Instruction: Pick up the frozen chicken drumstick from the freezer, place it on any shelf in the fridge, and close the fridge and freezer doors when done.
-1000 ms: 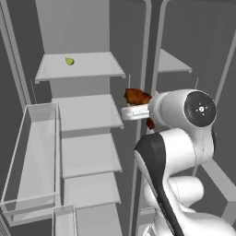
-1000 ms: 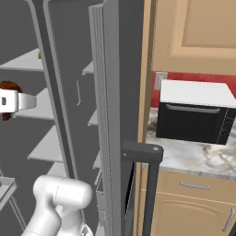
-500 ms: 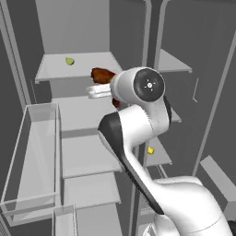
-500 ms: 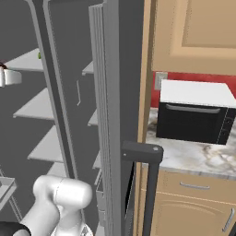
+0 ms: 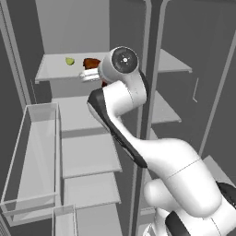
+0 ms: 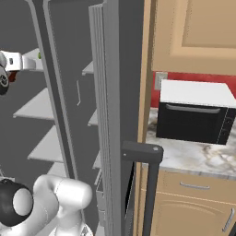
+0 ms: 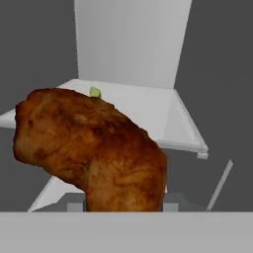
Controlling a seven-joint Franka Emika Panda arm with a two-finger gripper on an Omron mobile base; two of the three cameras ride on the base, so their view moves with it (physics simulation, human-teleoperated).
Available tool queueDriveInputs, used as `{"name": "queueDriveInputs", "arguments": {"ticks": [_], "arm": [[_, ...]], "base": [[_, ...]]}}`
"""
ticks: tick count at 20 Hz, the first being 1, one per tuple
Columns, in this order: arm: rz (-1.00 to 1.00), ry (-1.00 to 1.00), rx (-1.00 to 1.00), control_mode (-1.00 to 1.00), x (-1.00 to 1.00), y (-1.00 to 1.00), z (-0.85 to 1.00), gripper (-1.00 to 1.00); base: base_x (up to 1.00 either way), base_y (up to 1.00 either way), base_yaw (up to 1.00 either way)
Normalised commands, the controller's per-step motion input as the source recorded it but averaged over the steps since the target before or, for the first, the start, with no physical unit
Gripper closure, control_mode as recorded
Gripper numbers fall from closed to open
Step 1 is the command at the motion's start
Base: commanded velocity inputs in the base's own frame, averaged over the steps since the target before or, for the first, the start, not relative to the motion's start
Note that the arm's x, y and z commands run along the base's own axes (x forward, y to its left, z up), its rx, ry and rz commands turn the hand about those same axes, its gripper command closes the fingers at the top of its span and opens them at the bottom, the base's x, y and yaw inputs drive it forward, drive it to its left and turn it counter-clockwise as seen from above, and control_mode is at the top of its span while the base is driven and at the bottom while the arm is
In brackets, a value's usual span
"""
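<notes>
Drumstick held at the edge of the fridge's top shelf.
Left to right: green fruit (image 5: pixel 69 61) rests on the shelf (image 5: pixel 50 73); frozen chicken drumstick (image 5: pixel 91 63) beside it, grasped by the fingers (image 5: pixel 90 75), thick end toward the shelf.

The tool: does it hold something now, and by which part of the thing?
Yes. The tool is shut on the frozen chicken drumstick, gripping its lower, narrower end.

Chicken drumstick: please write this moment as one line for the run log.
tool: shut on chicken drumstick | position: above top fridge shelf, near green fruit | drumstick: not yet set down | doors: open
</notes>
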Motion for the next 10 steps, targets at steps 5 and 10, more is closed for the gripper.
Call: {"name": "queueDriveInputs", "arguments": {"ticks": [5, 10], "arm": [[0.0, 0.02, -0.03, -1.0, 0.72, 0.06, -0.05, 1.0], [0.0, 0.03, -0.03, -1.0, 0.79, 0.21, -0.09, 1.0]], "base": [[0.0, 0.0, 0.0], [0.0, 0.0, 0.0]]}}
